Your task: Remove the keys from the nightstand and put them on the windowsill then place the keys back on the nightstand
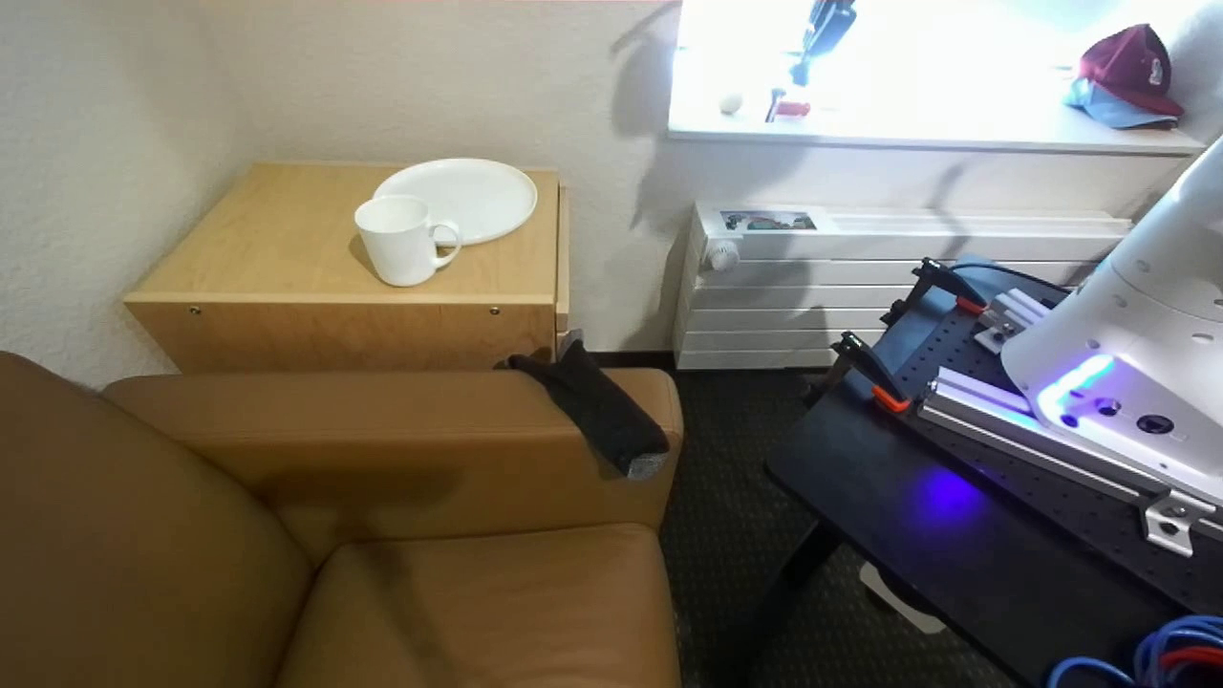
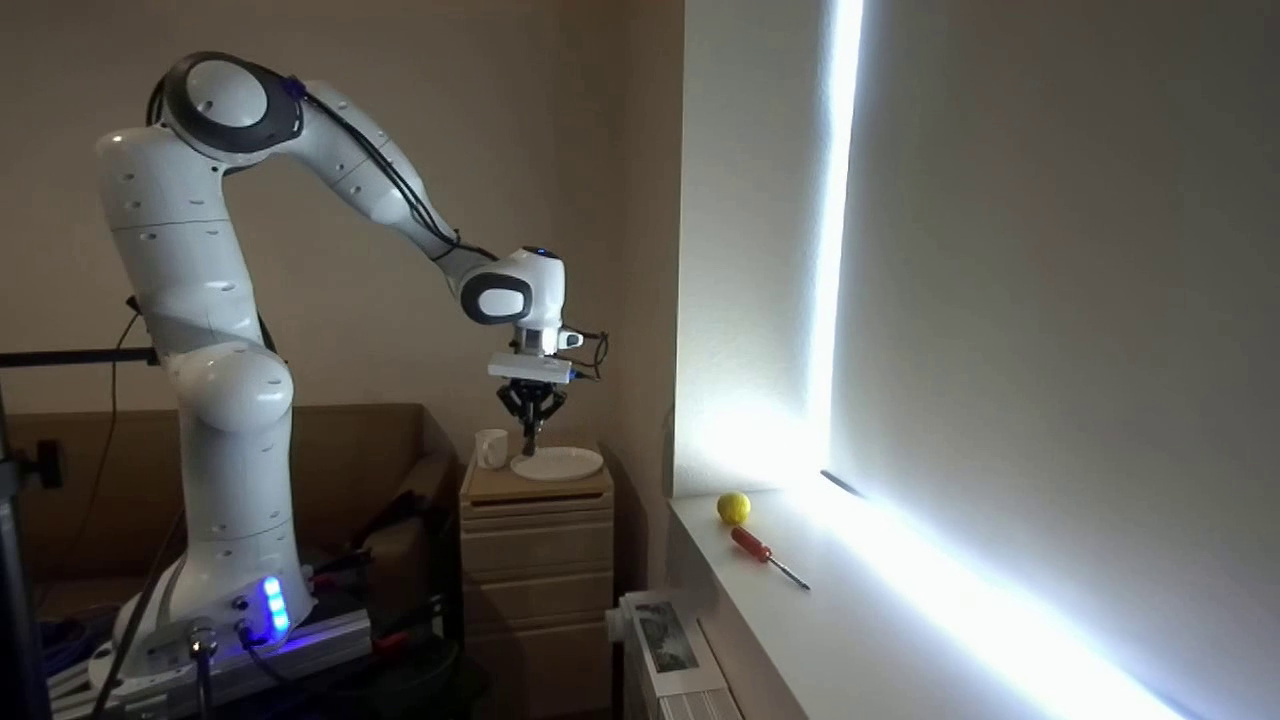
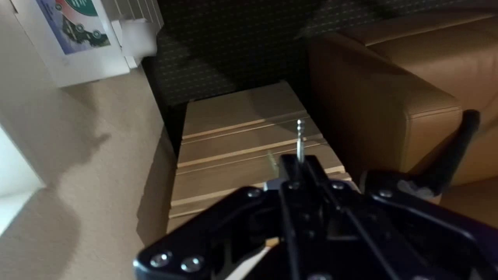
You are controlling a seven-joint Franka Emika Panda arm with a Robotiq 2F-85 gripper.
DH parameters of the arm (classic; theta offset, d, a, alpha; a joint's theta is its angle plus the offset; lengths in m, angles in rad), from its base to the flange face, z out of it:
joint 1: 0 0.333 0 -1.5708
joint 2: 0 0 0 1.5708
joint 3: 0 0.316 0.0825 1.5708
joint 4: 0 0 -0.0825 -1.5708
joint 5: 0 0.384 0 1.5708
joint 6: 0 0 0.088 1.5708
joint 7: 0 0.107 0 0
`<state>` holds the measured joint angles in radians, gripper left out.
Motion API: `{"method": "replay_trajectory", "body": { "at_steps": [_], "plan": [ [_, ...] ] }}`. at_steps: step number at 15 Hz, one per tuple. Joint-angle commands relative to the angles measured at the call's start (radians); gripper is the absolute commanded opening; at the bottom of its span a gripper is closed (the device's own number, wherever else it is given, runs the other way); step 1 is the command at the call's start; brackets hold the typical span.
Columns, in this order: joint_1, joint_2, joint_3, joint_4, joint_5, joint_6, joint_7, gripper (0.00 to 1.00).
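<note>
My gripper (image 2: 531, 428) is shut and points down in mid-air. A thin shiny metal piece of the keys (image 3: 300, 142) sticks out between the fingertips (image 3: 300, 163) in the wrist view. A blurred pale sliver shows beside them. In an exterior view the gripper (image 1: 803, 72) shows against the bright window, with a small dark piece under it. The wooden nightstand (image 2: 540, 590) stands behind and below the gripper; its top (image 1: 287, 234) bears a white mug and a plate. The white windowsill (image 2: 770, 610) also shows in an exterior view (image 1: 917, 132).
The mug (image 1: 396, 239) and the plate (image 1: 478, 196) stand on the nightstand. A yellow ball-like fruit (image 2: 733, 508) and a red screwdriver (image 2: 752, 543) lie on the windowsill. Caps (image 1: 1132, 81) lie at its far end. A radiator (image 1: 764, 287) and a brown sofa (image 1: 459, 592) are near.
</note>
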<state>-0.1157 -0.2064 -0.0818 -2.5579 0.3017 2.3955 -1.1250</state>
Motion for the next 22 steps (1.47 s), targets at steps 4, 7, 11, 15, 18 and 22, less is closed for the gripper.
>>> {"method": "replay_trajectory", "body": {
  "at_steps": [4,7,11,15,18,22],
  "plan": [
    [0.071,-0.071,-0.038,-0.048,-0.014,0.007,-0.012,0.02],
    [0.176,-0.082,-0.001,-0.085,0.059,0.001,-0.06,0.02],
    [0.34,-0.054,0.067,-0.063,0.175,0.006,-0.084,0.02],
    [0.431,0.006,0.147,-0.02,0.184,0.094,-0.064,0.02],
    [0.439,-0.026,0.158,-0.036,0.178,0.083,-0.043,0.07],
    [0.414,0.067,0.165,-0.007,0.124,0.131,0.004,0.02]
  ]
}}
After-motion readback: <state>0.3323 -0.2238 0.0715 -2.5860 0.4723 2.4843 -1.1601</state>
